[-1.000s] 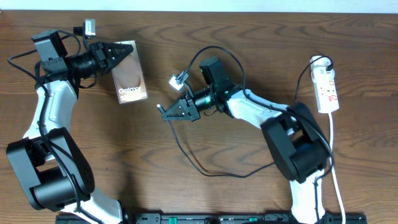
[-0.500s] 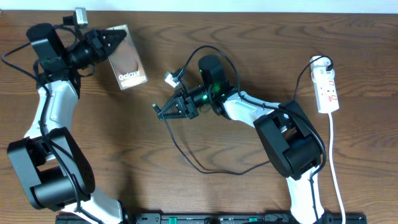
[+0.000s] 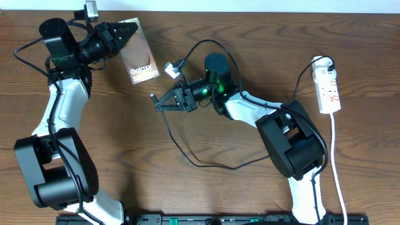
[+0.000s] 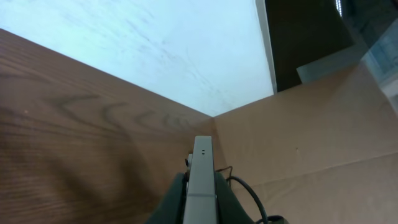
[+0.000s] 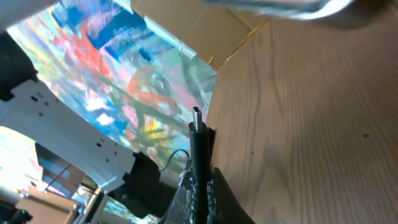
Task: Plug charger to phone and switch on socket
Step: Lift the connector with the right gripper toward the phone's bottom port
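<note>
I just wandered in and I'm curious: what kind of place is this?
Likely a robotics lab test bench: a left arm and right arm at a wooden table, handling a phone and charger cable, with a power strip beside.

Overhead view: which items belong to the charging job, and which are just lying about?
Job:
- phone, clamped in the left fingers
- charger, plug end clamped in the right fingers
- socket, at the far right of the table

Just about:
- cardboard beyond the table edge
- black rail along the front edge
</note>
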`<act>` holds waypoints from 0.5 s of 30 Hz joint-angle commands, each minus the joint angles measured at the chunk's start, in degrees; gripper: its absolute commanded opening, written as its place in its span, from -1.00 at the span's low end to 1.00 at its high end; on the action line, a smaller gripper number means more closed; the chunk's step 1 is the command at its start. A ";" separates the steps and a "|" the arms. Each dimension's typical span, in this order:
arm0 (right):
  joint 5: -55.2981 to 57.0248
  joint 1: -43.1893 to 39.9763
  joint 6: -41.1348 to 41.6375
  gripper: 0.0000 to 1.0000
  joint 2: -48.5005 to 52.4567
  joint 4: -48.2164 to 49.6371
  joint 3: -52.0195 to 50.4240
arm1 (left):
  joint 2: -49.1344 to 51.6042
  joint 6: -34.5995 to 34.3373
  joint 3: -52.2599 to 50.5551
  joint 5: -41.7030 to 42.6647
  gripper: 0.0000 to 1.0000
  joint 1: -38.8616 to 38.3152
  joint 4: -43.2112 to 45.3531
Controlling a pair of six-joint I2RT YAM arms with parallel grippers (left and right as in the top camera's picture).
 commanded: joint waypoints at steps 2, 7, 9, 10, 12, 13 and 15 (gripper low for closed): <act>1.53 -1.42 2.45 -0.98 -0.17 1.31 0.39 | -1.42 -1.55 -0.04 2.51 -0.85 0.13 1.16; 2.14 -1.86 7.19 -0.98 -0.17 6.64 0.39 | -1.42 -1.66 -1.14 2.67 -0.85 0.02 3.10; 2.95 -1.86 9.33 -0.98 -0.17 8.15 0.39 | -1.42 -1.66 -1.36 2.64 -0.85 0.00 3.50; 3.96 -1.73 11.10 -0.98 -0.17 9.20 0.39 | -1.42 -1.66 -1.38 2.62 -0.85 -0.09 3.74; 4.72 -1.70 11.67 -0.98 -0.17 9.18 0.39 | -1.42 -1.77 -1.38 2.58 -0.85 -0.09 4.11; 5.05 -1.70 12.28 -0.98 -0.17 9.18 0.39 | -1.42 -1.79 -1.38 2.45 -0.85 -0.09 4.39; 5.42 -1.68 13.31 -0.98 -0.17 9.18 0.39 | -1.42 -2.71 -1.38 1.11 -0.85 -0.09 4.37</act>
